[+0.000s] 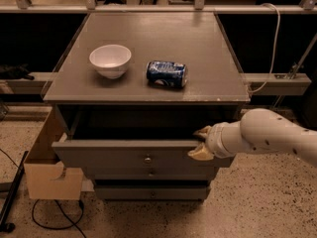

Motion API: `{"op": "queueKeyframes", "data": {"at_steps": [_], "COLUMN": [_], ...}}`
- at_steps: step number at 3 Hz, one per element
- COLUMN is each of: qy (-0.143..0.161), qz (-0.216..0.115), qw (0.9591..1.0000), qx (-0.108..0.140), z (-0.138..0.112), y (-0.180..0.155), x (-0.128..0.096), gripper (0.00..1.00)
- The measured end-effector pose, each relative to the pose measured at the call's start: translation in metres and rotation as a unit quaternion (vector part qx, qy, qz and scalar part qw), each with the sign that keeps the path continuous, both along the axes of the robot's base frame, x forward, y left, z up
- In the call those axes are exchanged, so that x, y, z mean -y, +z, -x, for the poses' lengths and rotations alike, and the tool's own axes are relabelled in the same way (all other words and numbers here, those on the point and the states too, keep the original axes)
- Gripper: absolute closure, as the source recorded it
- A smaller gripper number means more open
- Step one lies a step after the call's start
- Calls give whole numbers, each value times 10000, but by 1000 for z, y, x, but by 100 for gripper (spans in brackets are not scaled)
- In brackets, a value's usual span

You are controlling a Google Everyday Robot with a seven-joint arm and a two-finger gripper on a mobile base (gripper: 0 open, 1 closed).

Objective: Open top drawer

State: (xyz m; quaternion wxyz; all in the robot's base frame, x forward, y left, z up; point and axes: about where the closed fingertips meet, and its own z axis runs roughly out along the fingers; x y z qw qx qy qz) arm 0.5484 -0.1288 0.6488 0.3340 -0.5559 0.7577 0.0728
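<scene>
**A:** Any sign of the top drawer [114, 155]?

**B:** Yep, sticking partway out just under the bench [198, 58] top, brass knob [147, 159] facing front, dark inside.

**A:** And the claw [199, 143]?

**B:** Parked at the drawer front's right end, clamped on its top edge, one finger inside, one out front.

**A:** Up top?

**B:** White bowl [110, 60] on the left, blue can [166, 74] lying on its side just right of it, not touching. Cardboard box [49, 180] on the floor, left side.
</scene>
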Motion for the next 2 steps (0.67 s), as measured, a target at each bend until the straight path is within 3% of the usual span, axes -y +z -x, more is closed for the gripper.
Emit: {"op": "queueKeyframes", "data": {"at_steps": [1,2], "qy": [0,44], "qz": [0,-52], "qw": [10000,10000], "qx": [0,17], "z": [0,20], "y": [0,-2], "x": [0,3], "gripper": [23,46]}}
